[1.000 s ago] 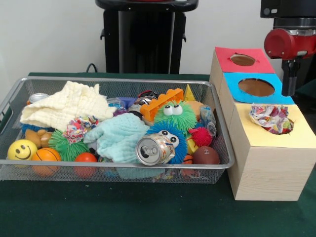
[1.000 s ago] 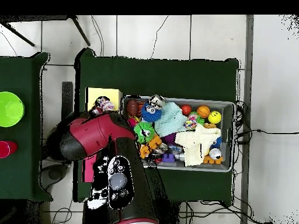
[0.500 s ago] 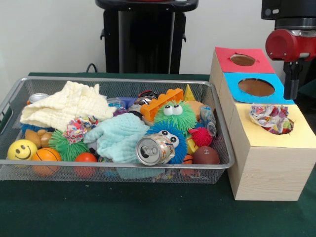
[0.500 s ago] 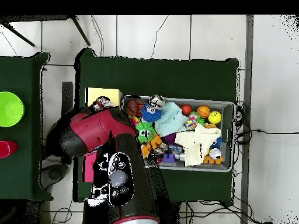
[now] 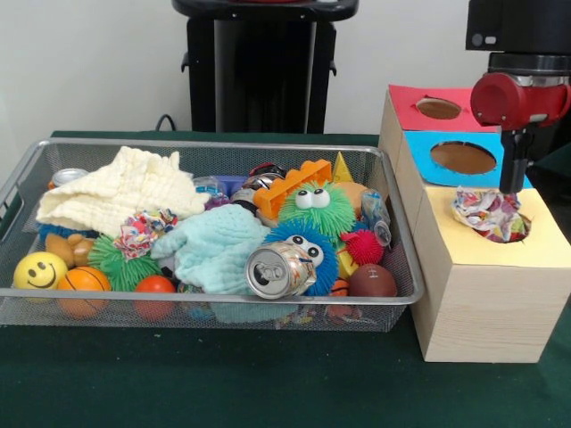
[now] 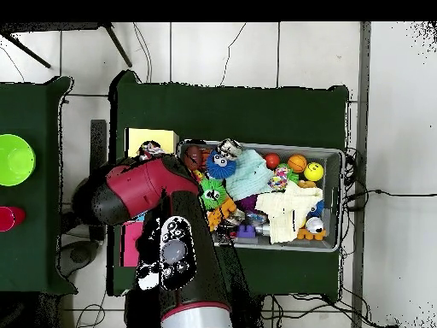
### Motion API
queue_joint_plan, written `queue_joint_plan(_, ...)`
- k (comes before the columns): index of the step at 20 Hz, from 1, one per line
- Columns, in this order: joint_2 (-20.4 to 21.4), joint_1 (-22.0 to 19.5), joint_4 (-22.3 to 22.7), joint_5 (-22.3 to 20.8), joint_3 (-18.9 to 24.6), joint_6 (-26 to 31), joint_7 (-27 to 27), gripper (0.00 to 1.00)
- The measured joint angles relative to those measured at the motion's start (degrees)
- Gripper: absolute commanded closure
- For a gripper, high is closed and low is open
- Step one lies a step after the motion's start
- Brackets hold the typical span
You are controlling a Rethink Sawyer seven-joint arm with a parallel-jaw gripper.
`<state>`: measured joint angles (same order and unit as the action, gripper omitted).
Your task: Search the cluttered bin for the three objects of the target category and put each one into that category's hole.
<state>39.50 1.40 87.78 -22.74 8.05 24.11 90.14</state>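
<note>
A crumpled ball of patterned paper (image 5: pixel 488 214), white with red, blue and yellow print, sits wedged in the round hole of the yellow-topped section (image 5: pixel 535 245) of the wooden box, bulging above the rim and not yet dropped through. From the front the gripper (image 5: pixel 512 174) hangs just above the ball at about its 1 o'clock edge, a dark narrow stem under the red wrist; whether it is released or clenched cannot be told, since the tips merge into one dark shape. The blue-topped section (image 5: pixel 428 165) and red-topped section (image 5: pixel 406 107) lie beyond at 12 o'clock, their holes dark. In the overhead view the red and black arm (image 6: pixel 141 192) covers most of the box, leaving a yellow corner and a bit of the paper ball (image 6: pixel 150 152) showing at the arm's 12 o'clock and part of the red top on its other side. The wire mesh bin (image 5: pixel 27 174) holds heaped clutter: a dented can (image 5: pixel 278 270) lying on its side, a cream cloth (image 5: pixel 120 189), a pale blue cloth (image 5: pixel 214 248), and fuzzy toys with eyes, much of it buried and hard to sort out.
</note>
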Motion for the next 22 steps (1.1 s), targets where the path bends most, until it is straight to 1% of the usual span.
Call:
queue_joint_plan(8,-0.6,0.01,-0.27,-0.14,0.0,0.97,0.0,1.0)
queue_joint_plan(11,-1.46,0.15,-0.76,-0.18,-0.02,0.97,0.0,1.0)
queue_joint_plan(22,-3.55,1.92,-2.91,-0.18,-1.41,0.97,0.0,1.0)
